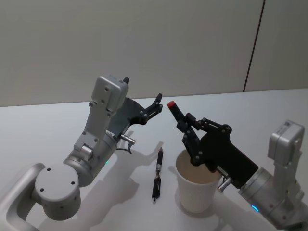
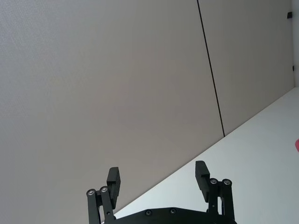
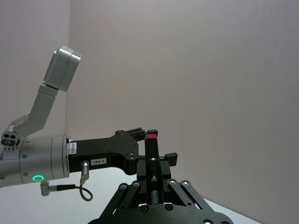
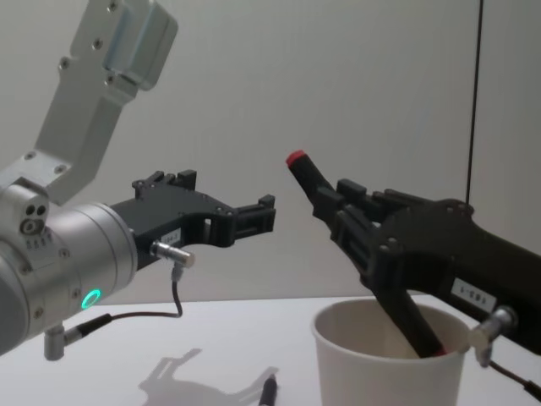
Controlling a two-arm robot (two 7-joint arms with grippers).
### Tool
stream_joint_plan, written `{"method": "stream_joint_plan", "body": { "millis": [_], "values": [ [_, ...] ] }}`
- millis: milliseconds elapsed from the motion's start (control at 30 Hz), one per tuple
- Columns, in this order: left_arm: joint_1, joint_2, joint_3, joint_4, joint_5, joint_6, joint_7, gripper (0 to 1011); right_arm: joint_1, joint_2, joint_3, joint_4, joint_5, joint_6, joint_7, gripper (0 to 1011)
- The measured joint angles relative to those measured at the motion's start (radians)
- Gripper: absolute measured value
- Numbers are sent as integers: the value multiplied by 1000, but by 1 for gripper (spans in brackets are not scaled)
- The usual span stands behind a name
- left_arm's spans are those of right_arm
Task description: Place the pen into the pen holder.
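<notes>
My right gripper (image 1: 186,129) is shut on a black pen (image 1: 176,113) with a red cap. It holds the pen tilted above the pen holder (image 1: 195,195), a wide off-white paper cup at the front right. In the chest view the pen (image 4: 311,179) slants down and its lower end sits inside the pen holder (image 4: 380,368). The right wrist view shows the pen (image 3: 151,156) clamped between the fingers of the right gripper (image 3: 153,168). My left gripper (image 1: 157,105) hangs open in the air left of the pen, holding nothing; its open fingers show in the left wrist view (image 2: 158,176).
A second black pen (image 1: 157,174) lies flat on the white table (image 1: 57,125), just left of the cup. A plain wall stands behind the table.
</notes>
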Motion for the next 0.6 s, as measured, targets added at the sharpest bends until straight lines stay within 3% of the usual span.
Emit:
{"method": "stream_joint_plan", "body": {
  "millis": [467,600],
  "values": [
    [0,0,0,0,0,0,0,1001,-9,0,-4,6,-8,-32,-16,180],
    [0,0,0,0,0,0,0,1001,-10,0,-4,6,-9,-35,-18,305]
  ]
}}
